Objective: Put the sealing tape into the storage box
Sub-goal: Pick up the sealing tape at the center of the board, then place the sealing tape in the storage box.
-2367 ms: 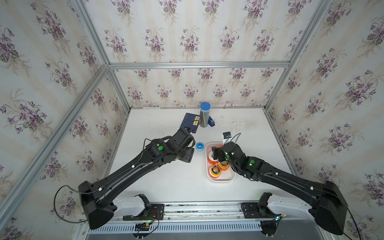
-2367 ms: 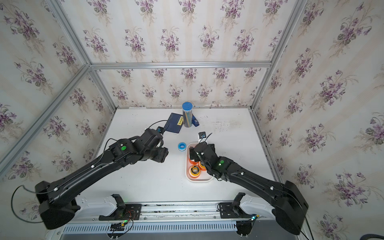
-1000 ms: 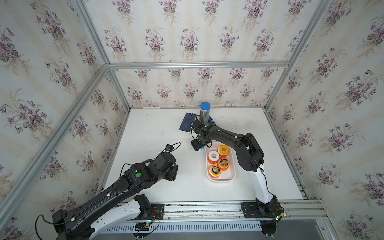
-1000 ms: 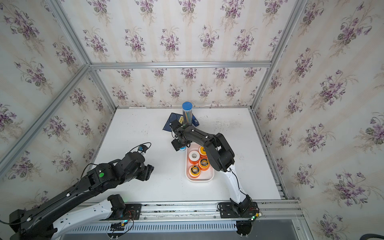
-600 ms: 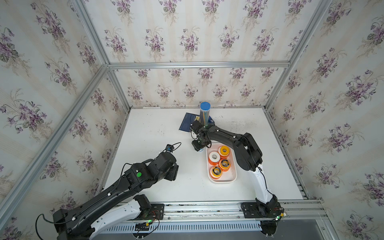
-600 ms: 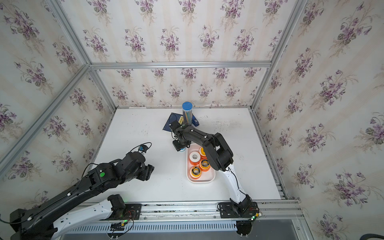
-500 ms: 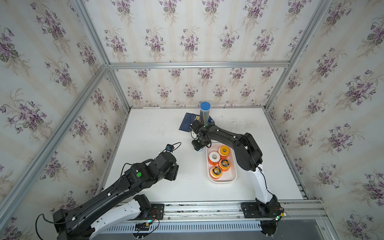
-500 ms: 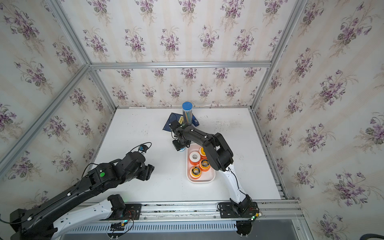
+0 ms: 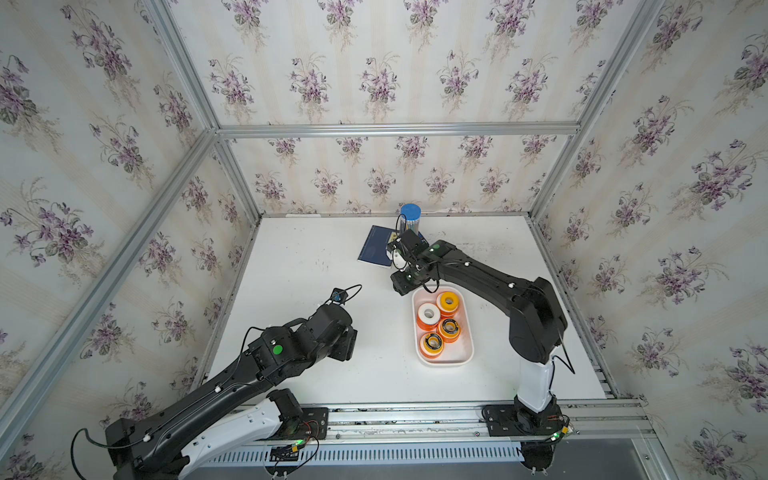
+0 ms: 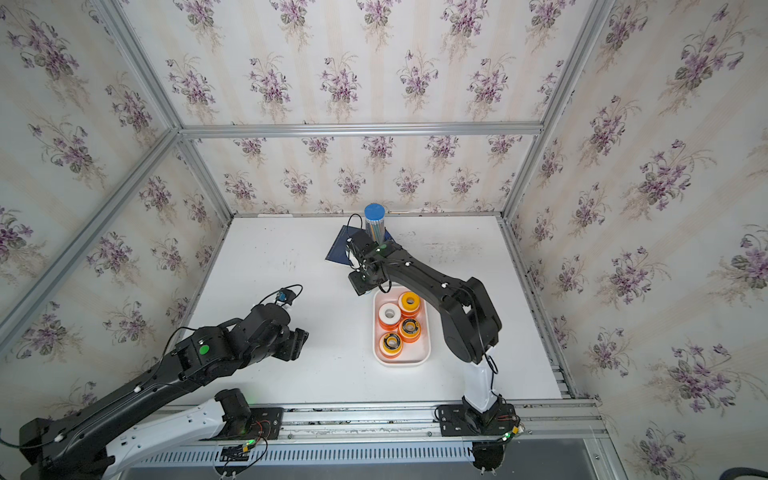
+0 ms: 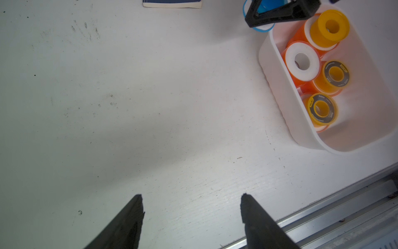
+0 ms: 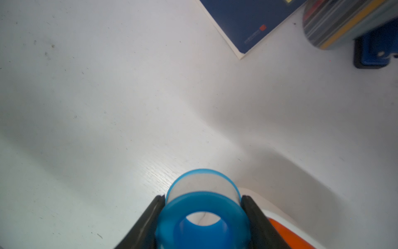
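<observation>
My right gripper (image 12: 202, 197) is shut on the blue-and-white sealing tape (image 12: 202, 203), one finger on each side of the roll. In both top views that gripper (image 9: 401, 286) (image 10: 360, 286) is at the far left corner of the white storage box (image 9: 463, 353) (image 10: 420, 353). The roll is off the table. The box holds a yellow roll (image 9: 448, 301), a white-faced roll (image 9: 428, 313) and two black-centred rolls (image 9: 449, 329) on top of orange-rimmed ones. My left gripper (image 11: 191, 195) (image 9: 351, 343) is open and empty over bare table left of the box.
A dark blue notebook (image 9: 374, 249) and a tall blue-capped cylinder (image 9: 410, 214) stand just behind the right gripper, with a blue clip (image 12: 374, 54) beside the cylinder. An aluminium rail (image 11: 344, 207) runs along the table's front edge. Walls enclose the other three sides.
The right gripper's jaws have closed on the blue-and-white roll beside the box. Before that the right arm swung there from over the box and the left arm drew back to the front left.
</observation>
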`<state>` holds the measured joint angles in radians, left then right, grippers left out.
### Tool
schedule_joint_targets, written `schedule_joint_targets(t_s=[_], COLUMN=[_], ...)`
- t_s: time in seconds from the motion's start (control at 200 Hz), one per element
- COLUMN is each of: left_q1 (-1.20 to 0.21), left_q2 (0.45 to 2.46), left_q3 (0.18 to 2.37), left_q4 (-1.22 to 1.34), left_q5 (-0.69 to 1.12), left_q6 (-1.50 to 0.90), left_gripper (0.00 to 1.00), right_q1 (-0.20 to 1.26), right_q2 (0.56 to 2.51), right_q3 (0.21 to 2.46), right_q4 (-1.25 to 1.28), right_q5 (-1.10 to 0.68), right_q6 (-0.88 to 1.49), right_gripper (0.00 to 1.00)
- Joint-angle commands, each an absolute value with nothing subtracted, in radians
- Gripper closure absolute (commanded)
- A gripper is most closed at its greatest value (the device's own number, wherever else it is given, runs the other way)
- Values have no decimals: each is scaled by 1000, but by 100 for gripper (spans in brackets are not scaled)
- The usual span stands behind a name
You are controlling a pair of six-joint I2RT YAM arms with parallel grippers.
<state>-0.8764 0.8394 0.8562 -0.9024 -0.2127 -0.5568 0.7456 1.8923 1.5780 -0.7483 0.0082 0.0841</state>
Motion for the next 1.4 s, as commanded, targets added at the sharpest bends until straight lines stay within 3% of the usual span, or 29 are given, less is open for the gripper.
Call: schedule_joint_targets(t_s=[0.0,0.345,0.924,1.394], left_q1=[-876,-875,-874,-874], left_q2=[838,852,862,860], left_q3=[857,857,848,851], left_q4=[-888,-883,-875,-880], left_q5=[-230,-229,-229,-239], left_q6=[-555,-549,-554,-556], left_gripper=[28,28,28,23], right_q1=[746,740,740,739], right_q2=[1784,1563,1629,1606], right_q3=[1463,1125,1114,1128], right_q4=[-687,-596,-613,-625], right_q5=[32,64,76,76], right_q6=[129,172,169,170], right_gripper=[47,46,45,32])
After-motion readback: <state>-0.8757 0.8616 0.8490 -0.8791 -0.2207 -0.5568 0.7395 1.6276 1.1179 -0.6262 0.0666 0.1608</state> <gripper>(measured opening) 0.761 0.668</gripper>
